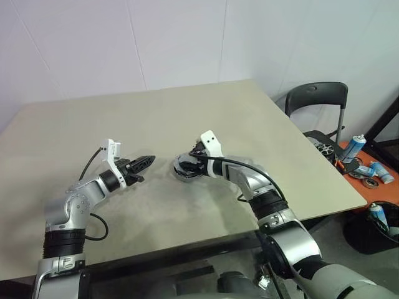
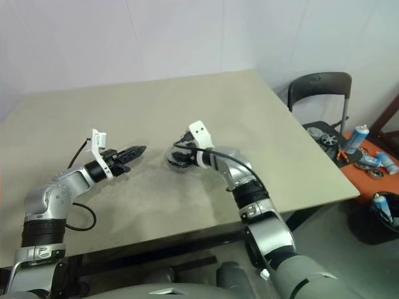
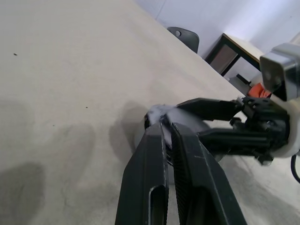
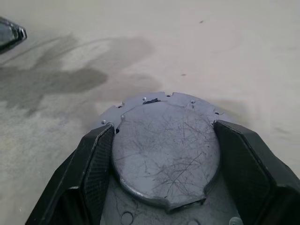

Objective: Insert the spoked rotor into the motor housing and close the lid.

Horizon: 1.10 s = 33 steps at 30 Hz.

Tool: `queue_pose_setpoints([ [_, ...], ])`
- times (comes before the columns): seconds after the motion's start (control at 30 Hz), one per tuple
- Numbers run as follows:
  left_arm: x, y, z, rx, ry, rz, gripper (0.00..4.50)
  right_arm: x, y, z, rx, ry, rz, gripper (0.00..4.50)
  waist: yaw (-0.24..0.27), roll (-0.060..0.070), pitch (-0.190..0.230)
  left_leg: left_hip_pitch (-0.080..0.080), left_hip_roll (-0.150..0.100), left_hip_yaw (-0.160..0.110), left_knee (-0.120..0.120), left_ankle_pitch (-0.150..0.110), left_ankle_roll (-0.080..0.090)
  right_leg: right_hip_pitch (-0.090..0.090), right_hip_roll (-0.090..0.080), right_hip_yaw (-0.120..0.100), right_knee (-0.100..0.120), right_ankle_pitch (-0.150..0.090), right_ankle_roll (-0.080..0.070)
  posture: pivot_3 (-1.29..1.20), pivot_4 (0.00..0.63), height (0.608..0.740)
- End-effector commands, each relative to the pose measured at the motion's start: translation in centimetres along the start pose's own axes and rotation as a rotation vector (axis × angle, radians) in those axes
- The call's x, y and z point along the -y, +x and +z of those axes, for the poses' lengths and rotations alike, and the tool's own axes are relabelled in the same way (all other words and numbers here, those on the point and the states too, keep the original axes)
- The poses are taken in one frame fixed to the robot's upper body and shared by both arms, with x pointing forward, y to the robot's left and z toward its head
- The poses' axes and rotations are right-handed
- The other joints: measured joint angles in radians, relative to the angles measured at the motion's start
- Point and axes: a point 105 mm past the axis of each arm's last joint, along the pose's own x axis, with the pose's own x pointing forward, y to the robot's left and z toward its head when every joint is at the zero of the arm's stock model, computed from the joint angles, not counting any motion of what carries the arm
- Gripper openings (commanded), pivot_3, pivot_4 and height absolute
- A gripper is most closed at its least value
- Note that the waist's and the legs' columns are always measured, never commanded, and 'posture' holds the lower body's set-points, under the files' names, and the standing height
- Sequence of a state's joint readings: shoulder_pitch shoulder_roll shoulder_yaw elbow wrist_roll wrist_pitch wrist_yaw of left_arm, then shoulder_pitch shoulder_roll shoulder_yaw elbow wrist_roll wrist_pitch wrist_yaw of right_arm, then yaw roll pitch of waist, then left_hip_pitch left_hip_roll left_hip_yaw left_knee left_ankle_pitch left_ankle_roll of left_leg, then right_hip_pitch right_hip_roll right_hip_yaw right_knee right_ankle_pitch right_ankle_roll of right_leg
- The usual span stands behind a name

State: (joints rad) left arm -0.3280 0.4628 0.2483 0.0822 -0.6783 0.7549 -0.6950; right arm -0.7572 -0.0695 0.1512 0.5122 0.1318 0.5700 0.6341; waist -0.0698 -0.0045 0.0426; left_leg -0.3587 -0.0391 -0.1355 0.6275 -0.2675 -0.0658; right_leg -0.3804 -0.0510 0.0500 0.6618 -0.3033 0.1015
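Right pincer (image 4: 164, 164) clamps the scratched grey lid (image 4: 165, 152) at its edges, over the worktop (image 1: 187, 112). Left pincer (image 1: 148, 161) pressed together, empty, just beside.

We count two tables (image 1: 156, 118), one chair (image 1: 317, 99), one grey lid (image 4: 165, 152), two grippers (image 1: 147, 162) (image 4: 164, 154), three spray cans (image 1: 354, 148) beside the nearer table.

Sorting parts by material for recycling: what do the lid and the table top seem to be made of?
The lid looks like bare grey metal: a dull sheen crossed by many fine scratches, held between the right end effector fingers. The table top looks like a matte beige laminate or coated board, lightly smudged; the exact material is unclear.
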Motion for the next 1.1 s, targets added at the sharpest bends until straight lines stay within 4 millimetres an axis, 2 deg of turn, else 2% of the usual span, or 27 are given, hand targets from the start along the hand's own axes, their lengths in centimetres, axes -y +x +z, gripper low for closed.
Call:
queue_pose_setpoints([
  [0.03, 0.2, 0.1, 1.5, 0.04, 0.04, -0.011, 0.33, -0.3, -0.1, 3.5, 0.093, -0.111, 0.006, 3.02, -0.002, 0.0, 0.0, 0.0, 0.0, 0.0, 0.0, 0.0, 0.0, -0.001, 0.0, 0.0, 0.0, 0.0, 0.0, 0.0, 0.0, 0.74],
  [0.4, 0.2, 0.0, 1.3, 0.04, 0.034, -0.006, 0.33, -2.1, 1.3, 1.5, 0.059, -0.067, 0.014, 3.02, 0.001, 0.0, 0.0, -0.001, 0.0, 0.0, 0.0, 0.0, 0.0, -0.002, 0.0, 0.0, 0.0, 0.0, 0.0, 0.0, 0.0, 0.74],
  [0.5, 0.3, 0.1, 1.4, 0.039, 0.036, -0.008, 0.33, -1.9, 1.4, 0.4, 0.032, -0.079, 0.002, 3.02, 0.003, 0.0, 0.0, -0.001, 0.0, 0.0, 0.0, 0.0, 0.0, -0.002, 0.0, 0.0, 0.0, 0.0, 0.0, 0.0, 0.0, 0.74],
  [0.7, 0.2, 0.0, 1.6, 0.041, 0.038, -0.004, 0.33, 0.1, 0.9, -1.2, -0.013, -0.048, -0.04, 3.02, 0.003, 0.0, 0.0, -0.001, 0.0, 0.0, 0.0, 0.0, 0.0, -0.001, 0.0, 0.0, 0.0, 0.0, 0.0, 0.0, 0.0, 0.74],
  [0.93, 0.3, 0.0, 1.4, 0.037, 0.039, -0.005, 0.33, 0.6, 0.6, -1.4, -0.013, -0.068, -0.039, 3.02, 0.01, 0.0, 0.0, -0.001, 0.0, 0.0, 0.0, 0.0, 0.0, 0.0, -0.001, 0.0, 0.0, 0.0, 0.0, 0.0, 0.0, 0.74],
  [1.1, 0.3, 0.1, 1.4, 0.035, 0.041, -0.006, 0.33, 0.0, 0.9, -1.4, -0.015, -0.084, -0.022, 3.02, 0.012, 0.0, 0.0, -0.001, 0.0, 0.0, 0.0, 0.0, 0.0, 0.0, 0.0, 0.0, 0.0, 0.0, 0.0, 0.0, 0.0, 0.74],
])
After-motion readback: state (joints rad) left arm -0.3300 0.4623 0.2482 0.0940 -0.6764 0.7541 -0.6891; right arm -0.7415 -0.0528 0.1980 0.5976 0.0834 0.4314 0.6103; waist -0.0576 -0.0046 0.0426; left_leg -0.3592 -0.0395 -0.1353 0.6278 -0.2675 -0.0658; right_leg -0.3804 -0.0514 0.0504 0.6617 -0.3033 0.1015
